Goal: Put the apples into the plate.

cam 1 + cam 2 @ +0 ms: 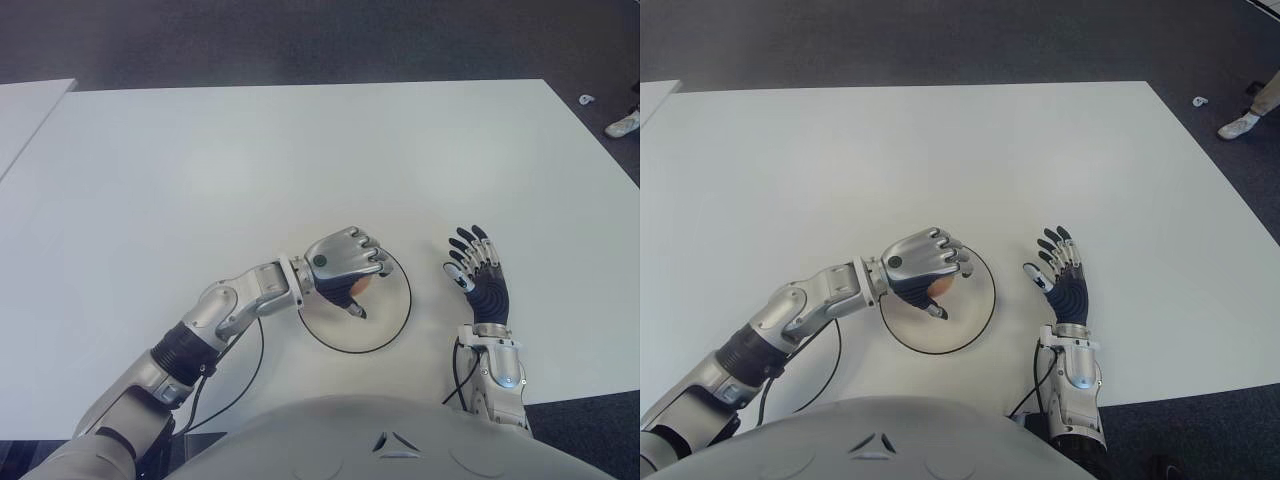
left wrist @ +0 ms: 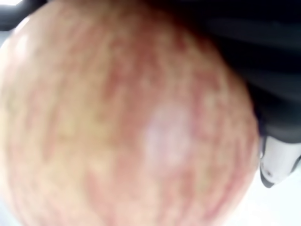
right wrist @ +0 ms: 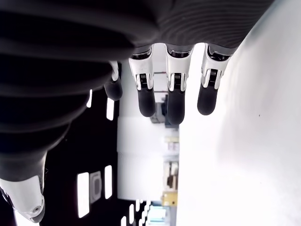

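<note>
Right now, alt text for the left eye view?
The left hand grips an apple over a round plate on a white table. The right hand shows to the plate's right, fingers spread, holding nothing.

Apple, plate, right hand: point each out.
apple (image 2: 122, 117), left wrist view, its red-streaked skin, held in the left hand (image 1: 345, 258).
plate (image 1: 390, 325), left eye view, bare part near its rim.
right hand (image 1: 482, 285), left eye view, open palm.

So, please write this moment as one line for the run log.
left hand: shut on apple, above plate | right hand: open, empty, beside plate on its right | apple not yet released
</note>
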`<state>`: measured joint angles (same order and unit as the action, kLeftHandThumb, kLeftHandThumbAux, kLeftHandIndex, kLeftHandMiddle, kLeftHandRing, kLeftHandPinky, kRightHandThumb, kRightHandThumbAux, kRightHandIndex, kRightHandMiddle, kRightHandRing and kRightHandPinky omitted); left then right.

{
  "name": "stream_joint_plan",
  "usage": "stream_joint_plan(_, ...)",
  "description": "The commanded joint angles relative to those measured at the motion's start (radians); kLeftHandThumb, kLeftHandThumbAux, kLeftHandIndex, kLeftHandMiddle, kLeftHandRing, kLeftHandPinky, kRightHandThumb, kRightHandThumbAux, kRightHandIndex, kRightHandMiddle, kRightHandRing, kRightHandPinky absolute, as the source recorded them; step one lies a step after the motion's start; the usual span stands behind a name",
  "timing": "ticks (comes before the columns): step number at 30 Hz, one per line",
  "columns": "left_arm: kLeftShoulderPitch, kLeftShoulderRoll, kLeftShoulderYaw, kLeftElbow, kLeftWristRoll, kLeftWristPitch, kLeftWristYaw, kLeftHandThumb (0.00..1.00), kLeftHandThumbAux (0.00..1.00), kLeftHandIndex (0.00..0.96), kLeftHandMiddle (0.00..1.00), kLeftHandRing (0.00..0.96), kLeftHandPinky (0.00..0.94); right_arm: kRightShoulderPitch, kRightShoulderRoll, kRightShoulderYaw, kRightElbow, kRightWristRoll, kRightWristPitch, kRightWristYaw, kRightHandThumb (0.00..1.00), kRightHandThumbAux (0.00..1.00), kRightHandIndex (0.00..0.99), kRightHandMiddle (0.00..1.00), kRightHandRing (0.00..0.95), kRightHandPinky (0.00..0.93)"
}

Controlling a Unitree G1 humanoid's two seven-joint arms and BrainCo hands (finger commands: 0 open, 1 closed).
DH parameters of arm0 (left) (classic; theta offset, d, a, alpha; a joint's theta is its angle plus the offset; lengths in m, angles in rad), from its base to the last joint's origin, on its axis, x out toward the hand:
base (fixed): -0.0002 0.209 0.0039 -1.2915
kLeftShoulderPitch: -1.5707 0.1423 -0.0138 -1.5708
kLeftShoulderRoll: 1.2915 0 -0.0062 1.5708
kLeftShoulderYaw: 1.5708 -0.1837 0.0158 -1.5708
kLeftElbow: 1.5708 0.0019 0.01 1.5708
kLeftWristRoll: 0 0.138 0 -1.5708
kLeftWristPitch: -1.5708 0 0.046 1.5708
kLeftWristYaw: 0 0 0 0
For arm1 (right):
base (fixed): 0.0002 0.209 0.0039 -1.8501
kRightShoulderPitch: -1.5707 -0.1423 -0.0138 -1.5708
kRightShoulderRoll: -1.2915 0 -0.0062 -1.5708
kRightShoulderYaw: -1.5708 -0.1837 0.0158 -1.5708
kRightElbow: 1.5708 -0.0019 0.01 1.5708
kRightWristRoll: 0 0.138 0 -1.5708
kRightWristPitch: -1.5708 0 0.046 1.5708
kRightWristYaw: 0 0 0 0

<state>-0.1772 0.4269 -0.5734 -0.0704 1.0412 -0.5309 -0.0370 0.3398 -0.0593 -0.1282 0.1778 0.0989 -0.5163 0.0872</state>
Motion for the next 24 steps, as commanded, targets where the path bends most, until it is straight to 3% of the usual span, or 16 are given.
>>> stream_joint_plan(1,-0.027,-0.009,-0.005,0.029,-0.001,0.000,0.018,0.855,0.664,0.404,0.542,0.846,0.834,0.087,0.033,0.020,0.082,-0.007,0.079,-0.004,0.319,0.630,0.072,0.177,0.201,0.223)
stream_joint_plan(7,-0.043,-0.015,-0.010,0.058,-0.008,-0.002,0.015,0.855,0.664,0.405,0.545,0.840,0.839,0.090,0.033,0.018,0.076,0.007,0.081,0.001,0.338,0.636,0.076,0.183,0.208,0.229)
stream_joint_plan(12,-0.041,-0.033,-0.021,0.111,0.034,0.004,0.118,0.856,0.664,0.405,0.543,0.845,0.839,0.090,0.034,0.012,0.079,0.021,0.076,0.007,0.345,0.640,0.077,0.184,0.210,0.228)
stream_joint_plan(17,-0.044,-0.040,-0.030,0.136,0.033,0.014,0.147,0.855,0.664,0.404,0.539,0.845,0.826,0.086,0.031,0.008,0.081,0.022,0.074,0.007,0.347,0.636,0.076,0.182,0.210,0.236)
stream_joint_plan(24,-0.036,-0.056,-0.026,0.162,-0.059,0.013,0.096,0.854,0.663,0.405,0.536,0.835,0.824,0.085,0.035,0.004,0.078,0.029,0.073,0.005,0.350,0.611,0.079,0.185,0.209,0.230)
